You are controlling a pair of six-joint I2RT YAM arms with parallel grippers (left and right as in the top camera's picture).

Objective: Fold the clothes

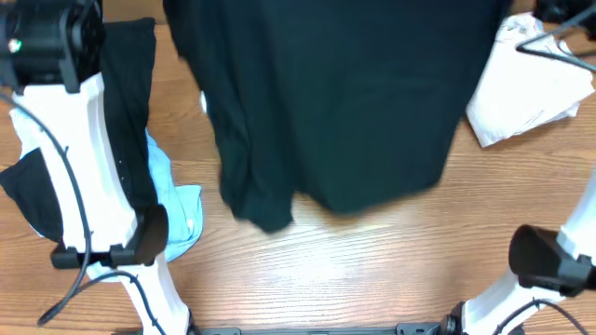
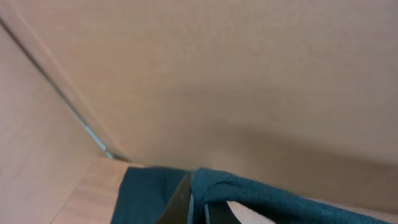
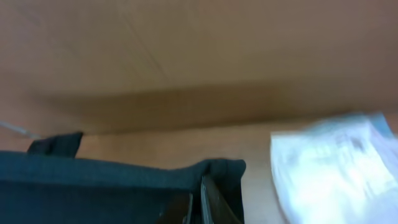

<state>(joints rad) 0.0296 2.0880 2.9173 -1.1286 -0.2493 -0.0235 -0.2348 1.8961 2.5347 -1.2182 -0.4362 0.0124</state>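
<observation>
A large dark teal garment (image 1: pixel 335 102) hangs lifted over the table's middle, its lower edge in the air above the wood. In the left wrist view my left gripper (image 2: pixel 198 208) is shut on a bunched edge of the garment (image 2: pixel 249 193). In the right wrist view my right gripper (image 3: pixel 198 202) is shut on another edge of the garment (image 3: pixel 112 177). Neither set of fingertips shows in the overhead view; the cloth and frame edge hide them.
A white cloth (image 1: pixel 526 88) lies at the back right, also in the right wrist view (image 3: pixel 336 168). A black garment (image 1: pixel 130 112) and a light blue one (image 1: pixel 177 209) lie at the left by the left arm's white base (image 1: pixel 93 186). The right arm's base (image 1: pixel 549 261) stands front right.
</observation>
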